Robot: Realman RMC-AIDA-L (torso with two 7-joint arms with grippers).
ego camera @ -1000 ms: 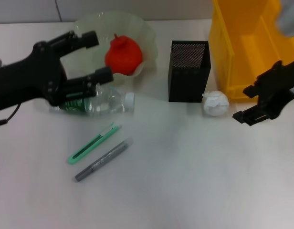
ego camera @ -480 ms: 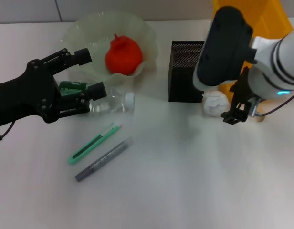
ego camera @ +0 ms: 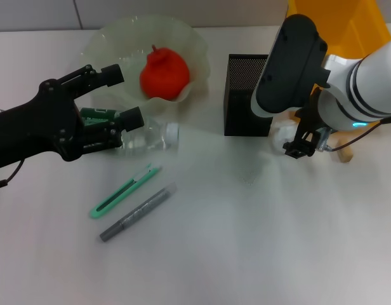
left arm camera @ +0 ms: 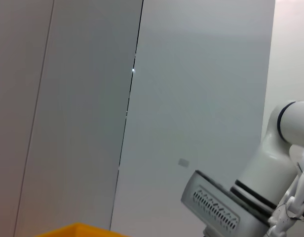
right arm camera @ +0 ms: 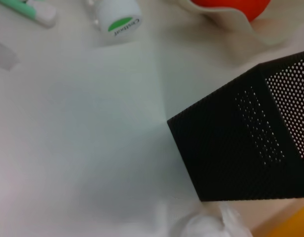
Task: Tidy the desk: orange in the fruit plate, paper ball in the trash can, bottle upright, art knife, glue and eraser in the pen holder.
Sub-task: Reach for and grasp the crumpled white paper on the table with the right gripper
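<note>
The orange (ego camera: 164,73) lies in the pale fruit plate (ego camera: 119,38). A clear bottle (ego camera: 145,136) with a green label lies on its side just in front of the plate. My left gripper (ego camera: 119,96) is open over the bottle's label end, one finger above it and one across it. The green art knife (ego camera: 125,190) and the grey glue stick (ego camera: 138,211) lie in front of the bottle. The black mesh pen holder (ego camera: 249,95) stands mid-table. My right gripper (ego camera: 299,147) hangs right at the white paper ball (ego camera: 282,133), which the arm partly hides. The yellow trash can (ego camera: 348,25) is behind. The eraser cannot be made out.
A small tan thing (ego camera: 343,154) lies right of the right gripper. The right wrist view looks down on the pen holder (right arm camera: 250,133), the paper ball (right arm camera: 211,224) and the bottle's cap (right arm camera: 117,15). The left wrist view faces a wall and my white right arm (left arm camera: 270,177).
My right arm swung in from the right edge and now hangs over the paper ball, a little further left than half a second ago. My left gripper shifted toward the front above the bottle.
</note>
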